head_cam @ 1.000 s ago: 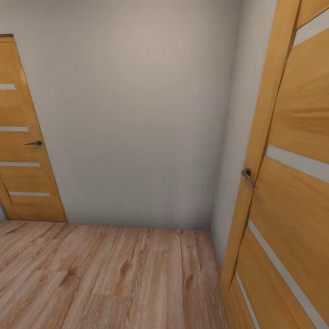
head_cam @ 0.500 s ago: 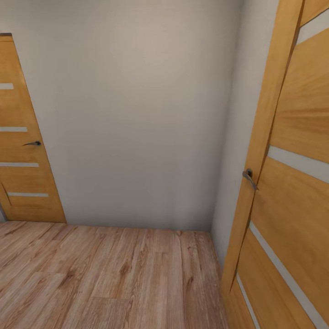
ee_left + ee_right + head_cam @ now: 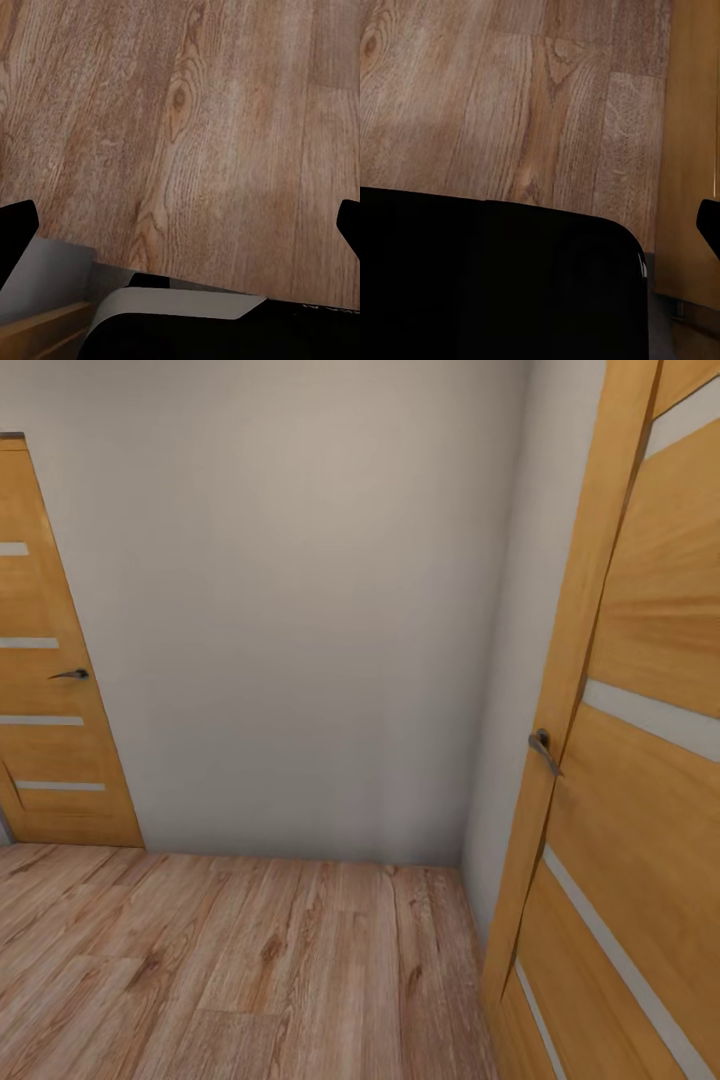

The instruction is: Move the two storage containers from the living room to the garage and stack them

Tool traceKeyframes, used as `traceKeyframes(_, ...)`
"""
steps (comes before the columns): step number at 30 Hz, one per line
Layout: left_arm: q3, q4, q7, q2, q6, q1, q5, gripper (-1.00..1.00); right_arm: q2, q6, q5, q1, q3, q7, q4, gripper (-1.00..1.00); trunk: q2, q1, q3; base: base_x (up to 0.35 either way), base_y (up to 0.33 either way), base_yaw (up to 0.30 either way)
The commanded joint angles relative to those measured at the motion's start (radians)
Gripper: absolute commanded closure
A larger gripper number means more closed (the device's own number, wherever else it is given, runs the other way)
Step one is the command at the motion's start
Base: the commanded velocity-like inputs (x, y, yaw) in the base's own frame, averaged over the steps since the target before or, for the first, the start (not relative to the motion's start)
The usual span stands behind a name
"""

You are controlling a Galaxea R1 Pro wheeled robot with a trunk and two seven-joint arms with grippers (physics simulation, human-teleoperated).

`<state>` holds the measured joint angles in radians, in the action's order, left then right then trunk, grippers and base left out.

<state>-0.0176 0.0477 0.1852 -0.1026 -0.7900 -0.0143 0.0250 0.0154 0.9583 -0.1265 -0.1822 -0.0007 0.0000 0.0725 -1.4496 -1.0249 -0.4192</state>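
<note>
Head view: grey wall [image 3: 300, 610], two wooden doors [image 3: 50, 690]; wrist views: plank floor [image 3: 195, 127]; left hand [image 3: 180, 225] spread; right hand [image 3: 709, 216] unclear.

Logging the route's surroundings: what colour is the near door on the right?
Orange-tan wood door with pale horizontal stripes, clearest in the head view.

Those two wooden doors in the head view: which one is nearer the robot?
The door on the right, looming large with its handle close by. The left door looks smaller, set by the grey wall.

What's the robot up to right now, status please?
Left fingers spread wide, nothing between them. No bin in hand. Wall ahead, wooden door close on the right, wood floor underneath.
</note>
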Motion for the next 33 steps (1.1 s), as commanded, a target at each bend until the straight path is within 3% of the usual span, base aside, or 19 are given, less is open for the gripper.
traceKeyframes(1, -0.002, 0.001, 0.002, -0.001, -0.004, 0.000, 0.002, -1.00, 0.000, 0.003, -0.002, 0.000, -0.001, 0.000, 0.001, -1.00, 0.000, 0.000, -0.001, 0.000, -0.018, 0.000)
traceKeyframes(33, -0.001, 0.001, 0.001, -0.001, -0.006, 0.000, 0.003, -1.00, 0.000, 0.005, -0.001, 0.000, -0.001, 0.000, 0.001, -1.00, 0.000, 0.000, -0.001, 0.002, -0.017, 0.000)
